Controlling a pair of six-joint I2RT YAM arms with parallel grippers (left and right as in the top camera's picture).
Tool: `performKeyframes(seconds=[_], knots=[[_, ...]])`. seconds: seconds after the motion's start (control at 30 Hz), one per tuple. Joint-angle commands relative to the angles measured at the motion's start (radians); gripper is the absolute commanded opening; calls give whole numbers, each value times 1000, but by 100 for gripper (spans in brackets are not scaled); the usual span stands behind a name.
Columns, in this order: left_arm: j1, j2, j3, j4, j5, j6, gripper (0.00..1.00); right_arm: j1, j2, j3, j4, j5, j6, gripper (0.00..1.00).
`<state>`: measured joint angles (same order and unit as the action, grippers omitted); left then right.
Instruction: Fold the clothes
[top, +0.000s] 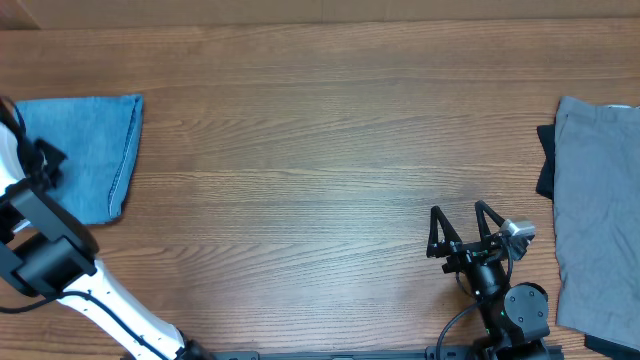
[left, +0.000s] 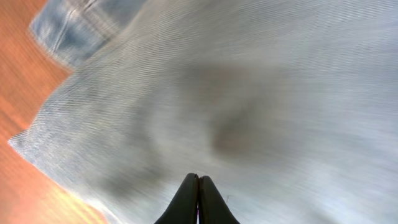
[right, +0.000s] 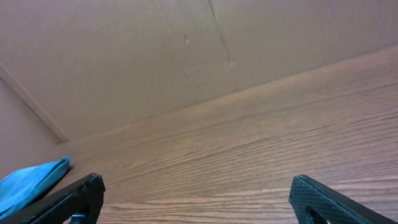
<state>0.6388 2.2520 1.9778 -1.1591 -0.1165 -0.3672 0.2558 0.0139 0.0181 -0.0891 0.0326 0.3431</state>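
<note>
The clothes, light blue denim jeans (top: 95, 140), lie folded into a compact stack at the table's far left. My left gripper (top: 42, 160) hovers over their left part. In the left wrist view its fingertips (left: 199, 177) are pressed together with nothing between them, just above blurred denim (left: 249, 93) that fills the view. My right gripper (top: 460, 215) stands open over bare wood at the front right, far from the jeans. In the right wrist view the right gripper (right: 202, 196) is spread wide and empty, and a corner of the blue jeans (right: 31, 180) shows at the far left.
A pile of grey garments (top: 600, 210) lies at the table's right edge, with a dark piece (top: 545, 160) sticking out beneath it. A plain beige wall (right: 155, 56) rises behind the table. Brown wood (top: 320, 170) stretches between the two stacks.
</note>
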Motion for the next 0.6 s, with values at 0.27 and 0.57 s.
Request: performKeyframes(seconds=[0.27, 0.57], knots=[[-381, -284, 82, 11, 228, -23, 100, -5, -11, -10, 6, 0, -3, 100], [-562, -277, 77, 11, 240, -23, 100, -5, -11, -10, 6, 0, -3, 100]])
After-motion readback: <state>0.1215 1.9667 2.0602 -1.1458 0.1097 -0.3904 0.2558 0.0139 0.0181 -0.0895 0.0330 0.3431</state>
